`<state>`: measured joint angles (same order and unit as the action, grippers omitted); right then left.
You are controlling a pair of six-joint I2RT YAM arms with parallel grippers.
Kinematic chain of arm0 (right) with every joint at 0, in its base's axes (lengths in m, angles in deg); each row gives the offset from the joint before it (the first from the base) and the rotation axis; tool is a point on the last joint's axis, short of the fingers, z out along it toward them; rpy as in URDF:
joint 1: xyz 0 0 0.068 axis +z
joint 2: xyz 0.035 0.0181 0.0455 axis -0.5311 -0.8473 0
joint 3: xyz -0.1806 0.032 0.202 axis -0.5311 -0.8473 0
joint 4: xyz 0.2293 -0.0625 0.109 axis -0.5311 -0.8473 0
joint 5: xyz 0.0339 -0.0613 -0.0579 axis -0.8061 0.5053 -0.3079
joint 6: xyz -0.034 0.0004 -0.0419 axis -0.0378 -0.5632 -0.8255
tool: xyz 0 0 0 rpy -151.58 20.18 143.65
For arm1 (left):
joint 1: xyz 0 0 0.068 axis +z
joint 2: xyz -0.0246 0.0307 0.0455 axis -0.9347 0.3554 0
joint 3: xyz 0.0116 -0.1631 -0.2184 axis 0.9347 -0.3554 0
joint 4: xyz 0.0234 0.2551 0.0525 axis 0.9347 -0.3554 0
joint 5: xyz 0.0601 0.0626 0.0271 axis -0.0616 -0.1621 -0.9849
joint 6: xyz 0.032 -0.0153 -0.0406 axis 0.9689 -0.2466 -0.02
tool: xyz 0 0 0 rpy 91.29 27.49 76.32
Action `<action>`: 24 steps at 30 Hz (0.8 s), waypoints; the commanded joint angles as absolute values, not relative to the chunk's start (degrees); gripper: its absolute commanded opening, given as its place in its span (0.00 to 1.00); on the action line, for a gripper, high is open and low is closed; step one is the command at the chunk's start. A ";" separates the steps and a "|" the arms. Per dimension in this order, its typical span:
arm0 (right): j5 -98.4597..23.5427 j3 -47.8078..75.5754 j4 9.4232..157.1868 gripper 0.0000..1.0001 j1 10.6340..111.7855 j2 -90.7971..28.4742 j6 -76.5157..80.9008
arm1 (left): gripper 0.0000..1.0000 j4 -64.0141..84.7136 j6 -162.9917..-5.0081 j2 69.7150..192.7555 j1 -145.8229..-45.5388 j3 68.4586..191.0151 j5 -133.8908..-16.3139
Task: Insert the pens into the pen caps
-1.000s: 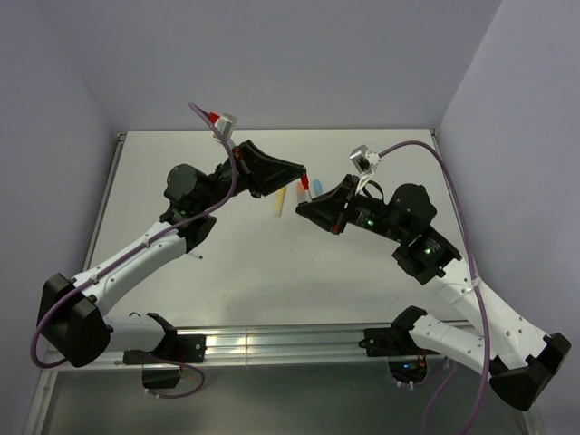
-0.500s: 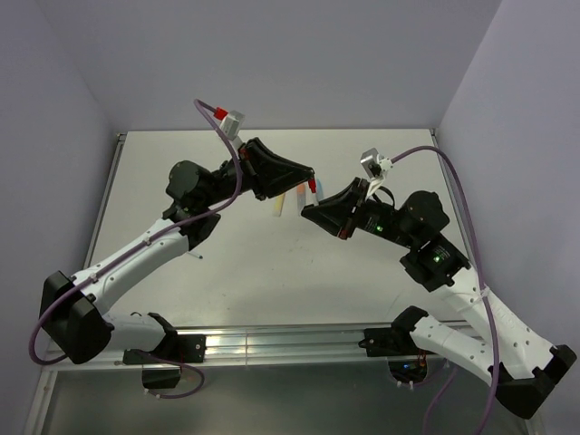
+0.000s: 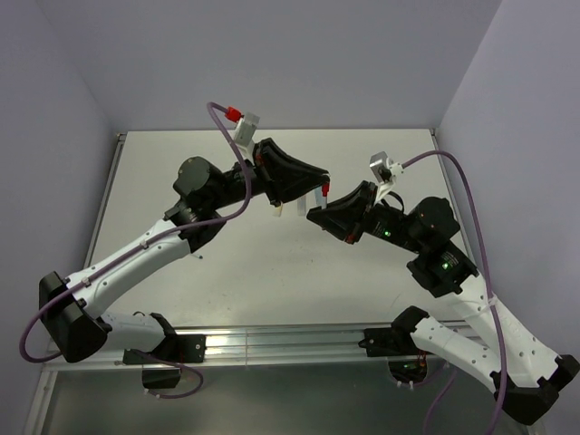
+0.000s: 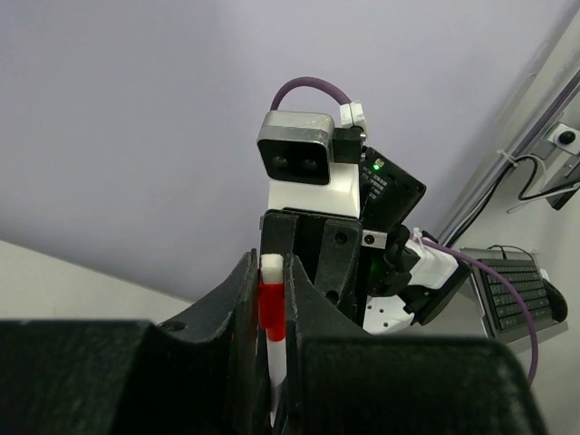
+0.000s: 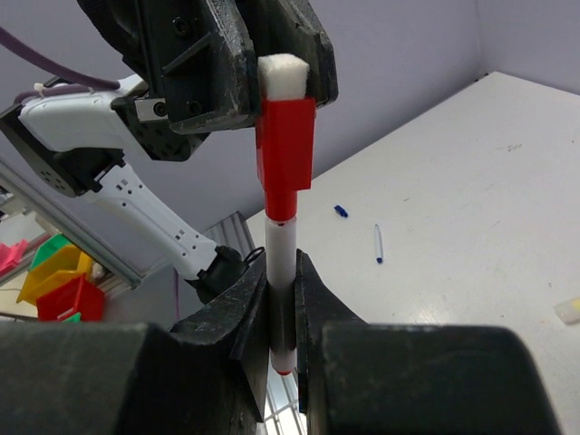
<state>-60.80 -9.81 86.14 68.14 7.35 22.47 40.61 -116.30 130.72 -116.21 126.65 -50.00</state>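
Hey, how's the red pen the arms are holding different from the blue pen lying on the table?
The red pen is held in mid-air by the jaws of the right gripper; the blue pen lies flat on the table, untouched. The red pen's top end sits in the red cap, which the left gripper holds; the dark-blue cap lies apart from the blue pen. Both are thin and white-bodied.

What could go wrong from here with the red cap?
1. The thin white pen is pinched near its lower end in the right gripper. Pushing could slide it through the fingers rather than seat the red cap.
2. The left gripper holds the cap only near its top, so any tilt could jam it.
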 commanded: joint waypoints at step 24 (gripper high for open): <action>-56.98 -7.61 96.56 0.00 67.85 8.52 20.60 | 0.00 16.16 -105.82 128.25 -121.39 117.16 -49.88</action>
<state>-61.08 -11.10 79.17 68.25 7.35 21.20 32.76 -108.43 126.59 -118.63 121.66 -56.88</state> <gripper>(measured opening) 0.176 0.170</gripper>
